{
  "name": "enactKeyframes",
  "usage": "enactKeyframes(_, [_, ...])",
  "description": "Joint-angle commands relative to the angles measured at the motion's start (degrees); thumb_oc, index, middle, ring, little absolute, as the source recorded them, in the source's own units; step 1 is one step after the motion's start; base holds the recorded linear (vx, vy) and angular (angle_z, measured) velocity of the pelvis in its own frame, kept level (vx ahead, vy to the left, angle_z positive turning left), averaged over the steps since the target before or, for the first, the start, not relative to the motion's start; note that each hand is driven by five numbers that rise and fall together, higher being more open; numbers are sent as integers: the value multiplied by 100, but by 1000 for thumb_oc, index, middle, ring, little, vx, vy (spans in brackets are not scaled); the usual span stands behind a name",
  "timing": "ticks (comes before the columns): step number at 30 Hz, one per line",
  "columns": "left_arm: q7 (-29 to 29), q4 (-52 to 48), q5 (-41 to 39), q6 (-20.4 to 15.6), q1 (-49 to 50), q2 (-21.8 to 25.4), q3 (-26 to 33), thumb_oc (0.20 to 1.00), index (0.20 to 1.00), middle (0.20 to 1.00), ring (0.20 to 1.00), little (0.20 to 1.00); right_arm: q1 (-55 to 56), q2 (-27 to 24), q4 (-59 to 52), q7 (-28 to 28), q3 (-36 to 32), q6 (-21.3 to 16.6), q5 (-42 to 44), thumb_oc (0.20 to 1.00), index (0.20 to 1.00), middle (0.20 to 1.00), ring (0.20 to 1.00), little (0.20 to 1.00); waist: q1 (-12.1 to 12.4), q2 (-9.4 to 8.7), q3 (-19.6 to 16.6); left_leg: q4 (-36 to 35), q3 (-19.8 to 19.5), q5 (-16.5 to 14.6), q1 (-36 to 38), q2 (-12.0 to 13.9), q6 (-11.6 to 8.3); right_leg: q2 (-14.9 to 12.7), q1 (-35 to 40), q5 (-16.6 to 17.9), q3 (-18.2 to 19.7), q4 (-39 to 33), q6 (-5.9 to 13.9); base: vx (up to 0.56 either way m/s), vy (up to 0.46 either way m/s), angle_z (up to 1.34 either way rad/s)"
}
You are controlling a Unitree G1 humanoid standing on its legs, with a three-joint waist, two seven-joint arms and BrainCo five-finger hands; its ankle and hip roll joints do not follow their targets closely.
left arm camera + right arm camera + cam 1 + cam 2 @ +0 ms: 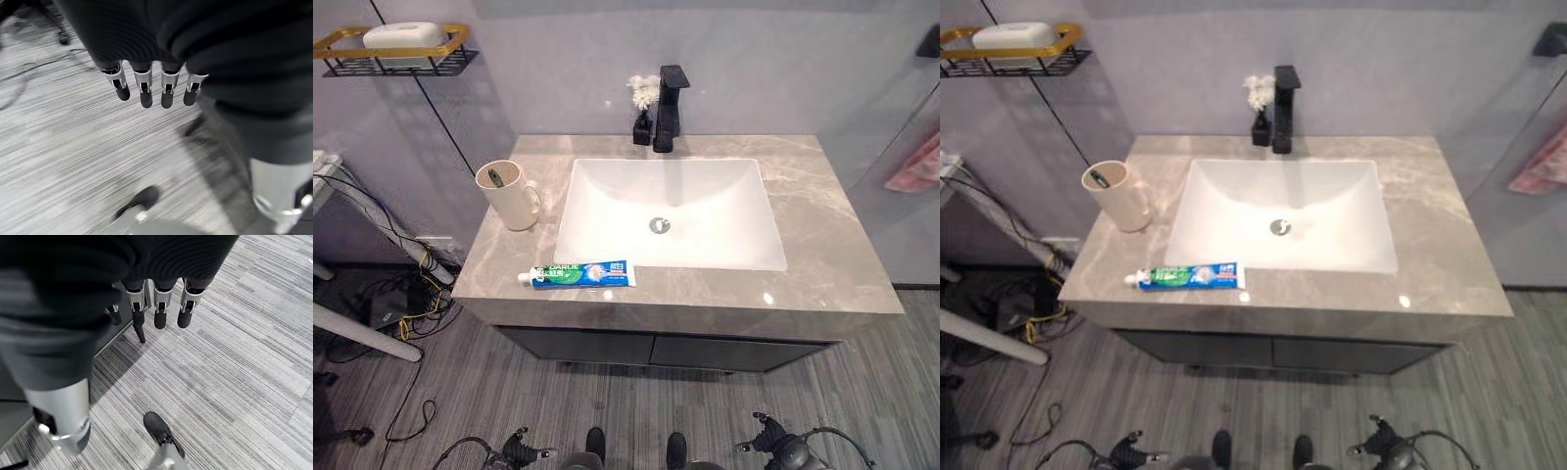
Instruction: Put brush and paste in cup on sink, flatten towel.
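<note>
Both robot hands hang low over the floor, left robot hand (151,85) and right robot hand (159,308) relaxed, empty. One paste tube (578,274) lies at the desk (822,255) front edge; one cup (509,196), brush (494,177) inside, stands left of the sink (671,211). One towel (915,166) hangs at right.

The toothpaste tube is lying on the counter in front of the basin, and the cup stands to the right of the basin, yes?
Not quite. The toothpaste tube does lie on the counter in front of the basin, but the cup stands to the basin's left, not its right. The left eye view shows this plainly.
</note>
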Motion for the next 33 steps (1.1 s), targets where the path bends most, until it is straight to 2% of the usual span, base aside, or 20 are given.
enactKeyframes(1, [120,-361,384,-465,49,775,29,1000,1000,1000,1000,1000,-83,-137,-24,-96,2,-140,8,1000,1000,1000,1000,1000,25,-305,70,-142,-222,317,-60,-235,4,-503,-149,545,106,188,354,17,-21,12])
enactKeyframes(3, [76,-1017,439,-653,418,1197,124,1000,1000,1000,1000,1000,-42,-203,-11,-86,-34,-183,-30,1000,1000,1000,1000,1000,64,-248,43,-157,-272,319,-77,-246,-8,-528,-119,545,36,139,377,18,-12,28])
enactKeyframes(4, [58,-1064,433,-637,458,1224,142,1000,1000,1000,1000,1000,-35,-190,-9,-87,-26,-186,-32,1000,1000,1000,1000,1000,53,-259,32,-157,-278,318,-77,-246,-9,-528,-115,547,30,134,377,40,3,34])
enactKeyframes(5, [-40,-1657,492,-788,806,1635,202,1000,1000,1000,1000,1000,-42,-219,57,-60,-29,-203,-78,1000,1000,1000,1000,1000,111,-202,-19,-157,-314,316,-88,-253,-13,-551,-67,538,-23,91,391,85,20,20])
enactKeyframes(6, [-245,-2665,527,-1020,1307,2319,298,1000,1000,1000,1000,1000,-34,-223,144,-28,-18,-237,-175,1000,1000,1000,1000,1000,184,-132,-80,-157,-341,277,-56,-291,-21,-591,20,521,-75,47,418,83,41,12])
enactKeyframes(8, [-306,-3841,720,-1300,1760,3164,424,1000,1000,1000,1000,1000,-72,-169,230,-99,-11,-261,-192,1000,1000,1000,1000,1000,264,-50,-151,-157,-375,295,-32,-352,-30,-670,63,567,-159,21,464,86,48,15])
enactKeyframes(9, [-319,-3870,711,-1288,1792,3181,449,1000,1000,1000,1000,1000,-70,-158,234,-100,-6,-262,-193,1000,1000,1000,1000,1000,263,-60,-169,-157,-379,230,-7,-346,-36,-665,87,511,-155,21,472,94,18,32])
enactKeyframes(12, [-241,-4651,624,-1347,2038,3647,808,1000,1000,1000,1000,1000,-118,-39,324,-188,14,-220,-187,1000,1000,1000,1000,1000,327,-36,-224,-157,-387,259,-13,-377,-36,-711,77,565,-176,21,494,43,10,12])
enactKeyframes(20, [221,-5624,137,-1376,1918,3842,1550,1000,1000,1000,1000,1000,-54,92,317,-220,-2,-105,-133,1000,1000,1000,1000,1000,326,-79,-253,-157,-338,109,49,-390,-7,-727,80,553,-80,21,543,11,7,0])
enactKeyframes(33, [355,-5989,-218,-1244,1776,3602,2505,1000,1000,1000,1000,1000,283,196,353,18,-275,47,24,1000,1000,1000,1000,1000,157,-109,-199,-157,54,-81,228,-370,41,-737,-10,599,366,21,571,26,29,-19])
